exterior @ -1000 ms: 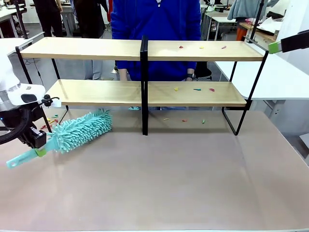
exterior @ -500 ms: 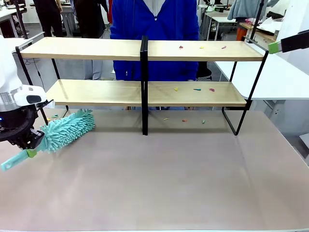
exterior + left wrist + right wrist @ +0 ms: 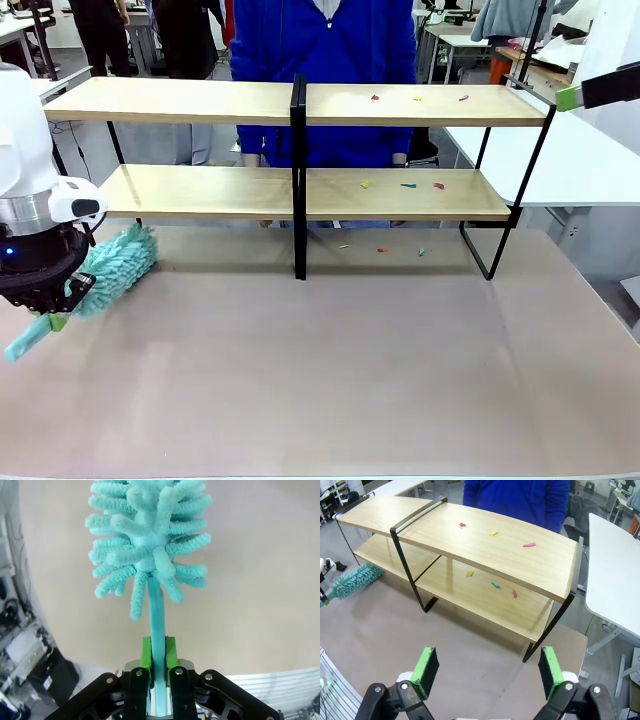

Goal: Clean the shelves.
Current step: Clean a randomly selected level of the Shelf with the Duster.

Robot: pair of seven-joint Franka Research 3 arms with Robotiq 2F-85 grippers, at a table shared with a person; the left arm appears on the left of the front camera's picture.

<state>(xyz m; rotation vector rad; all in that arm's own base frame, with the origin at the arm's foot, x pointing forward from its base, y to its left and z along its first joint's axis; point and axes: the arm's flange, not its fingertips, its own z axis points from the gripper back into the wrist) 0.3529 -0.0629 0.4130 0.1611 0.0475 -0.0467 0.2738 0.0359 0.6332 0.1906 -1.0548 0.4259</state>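
Left gripper clamped on teal duster; right gripper wide open, empty. Shelves unfinished: coloured scraps litter right halves (left look bare).

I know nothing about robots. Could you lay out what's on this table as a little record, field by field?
shelves: two wooden boards on a black frame, at the far side of the table
coloured scraps: on the right halves of both boards, a few on the table underneath
duster: teal, fluffy, near the shelves' left end
left jaws: shut on the duster's handle
right jaws: open, empty, raised at the right side
person: blue top, standing behind the shelves
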